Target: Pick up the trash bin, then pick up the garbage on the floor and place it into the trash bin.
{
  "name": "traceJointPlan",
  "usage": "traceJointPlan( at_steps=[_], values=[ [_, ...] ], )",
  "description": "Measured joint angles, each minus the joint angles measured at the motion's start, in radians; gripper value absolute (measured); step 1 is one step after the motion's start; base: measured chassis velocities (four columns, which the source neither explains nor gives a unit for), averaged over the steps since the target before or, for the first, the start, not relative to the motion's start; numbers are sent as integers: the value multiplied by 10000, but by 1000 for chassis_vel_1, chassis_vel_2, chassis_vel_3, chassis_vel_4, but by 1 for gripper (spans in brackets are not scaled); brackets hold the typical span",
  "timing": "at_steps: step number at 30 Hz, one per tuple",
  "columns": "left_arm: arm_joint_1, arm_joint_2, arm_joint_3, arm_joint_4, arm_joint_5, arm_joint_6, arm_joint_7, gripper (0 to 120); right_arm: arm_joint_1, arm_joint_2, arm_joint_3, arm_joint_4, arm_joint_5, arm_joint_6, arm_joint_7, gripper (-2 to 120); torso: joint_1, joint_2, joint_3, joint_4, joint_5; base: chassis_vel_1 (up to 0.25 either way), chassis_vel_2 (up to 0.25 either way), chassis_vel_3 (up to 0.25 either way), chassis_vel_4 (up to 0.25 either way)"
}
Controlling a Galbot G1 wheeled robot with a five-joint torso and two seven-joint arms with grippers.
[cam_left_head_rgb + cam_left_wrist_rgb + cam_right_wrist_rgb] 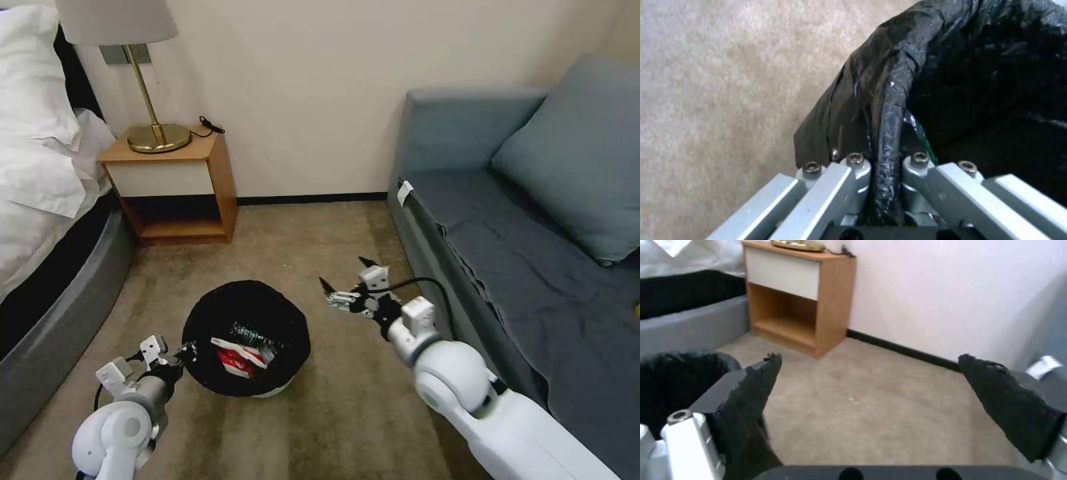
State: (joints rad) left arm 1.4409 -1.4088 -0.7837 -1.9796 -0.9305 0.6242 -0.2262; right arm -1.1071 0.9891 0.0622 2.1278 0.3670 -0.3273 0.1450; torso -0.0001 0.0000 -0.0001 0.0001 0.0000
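Left gripper (185,351) pinches the bag-covered near-left rim of the trash bin (247,337), which is tilted over the carpet (333,413), a red-and-white packet (237,360) inside. Right gripper (347,280), fingers spread, hangs empty right of it. Best keep the bin level, the grip firm.
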Motion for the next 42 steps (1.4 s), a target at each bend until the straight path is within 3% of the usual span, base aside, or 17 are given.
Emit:
traceJointPlan(
  at_steps=[3,7,17,30,36,39,41,42],
  values=[
    [23,-50,56,-144,-376,180,-394,3,-1157,147,560,479,-837,215,-333,100,0,0,0,-2,-1,0,0,0,0],
    [0,-34,27,-114,-261,199,-542,3,-1934,411,880,735,-1378,426,-544,100,0,0,0,-3,0,0,0,0,0],
    [-37,139,-55,308,911,93,-578,3,-3004,1582,1352,1144,-2101,679,-792,100,0,2,0,-3,-1,0,0,0,0],
    [-47,141,-2,712,1190,-96,-543,3,-3831,2386,1733,1392,-2662,1098,-1100,100,1,2,0,-1,1,0,0,0,0],
    [67,213,-72,612,1279,-246,-289,25,-4113,2764,1857,1487,-2868,1191,-1230,100,1,2,0,-2,0,0,0,0,0],
    [286,215,-141,440,1942,-537,38,38,-4178,2826,1978,1505,-2884,1225,-1250,100,1,2,0,-1,-1,0,0,0,0],
    [339,215,-152,393,2040,-584,98,40,-4183,2826,2010,1512,-2881,1229,-1250,100,1,1,0,-1,-1,0,0,0,0],
    [499,210,-171,241,2318,-739,296,48,-4190,2825,2095,1539,-2864,1235,-1250,100,1,0,0,-1,0,0,0,0,0]
  ],
)
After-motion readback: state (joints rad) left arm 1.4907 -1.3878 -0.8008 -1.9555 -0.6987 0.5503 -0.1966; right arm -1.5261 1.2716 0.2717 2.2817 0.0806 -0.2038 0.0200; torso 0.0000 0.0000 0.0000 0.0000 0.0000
